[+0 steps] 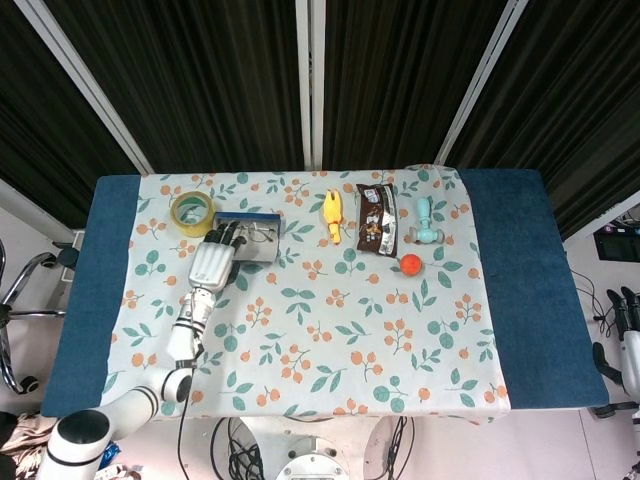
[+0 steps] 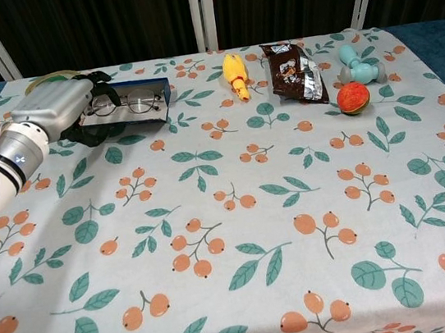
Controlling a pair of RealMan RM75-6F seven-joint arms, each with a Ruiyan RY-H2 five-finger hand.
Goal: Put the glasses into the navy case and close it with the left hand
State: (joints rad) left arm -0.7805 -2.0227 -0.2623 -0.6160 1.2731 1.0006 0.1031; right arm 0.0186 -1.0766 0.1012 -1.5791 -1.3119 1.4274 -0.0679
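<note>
The navy case [image 1: 250, 234] [image 2: 137, 104] lies at the back left of the floral cloth, partly folded, its near half tilted slightly up. Inside it lie the thin-framed glasses [image 1: 262, 236] [image 2: 125, 106], still visible through the gap. My left hand [image 1: 212, 262] [image 2: 55, 107] grips the left end of the raised half, with fingers over its upper edge and dark fingers under it. My right hand [image 1: 630, 345] hangs off the table at the far right, away from everything and holding nothing, with its fingers apart.
A yellow tape roll [image 1: 193, 212] [image 2: 46, 78] sits just left of the case, behind my hand. Further right along the back lie a yellow toy chicken [image 1: 332, 215], a brown snack packet [image 1: 377, 218], a teal toy [image 1: 425, 222] and a red ball [image 1: 410, 264].
</note>
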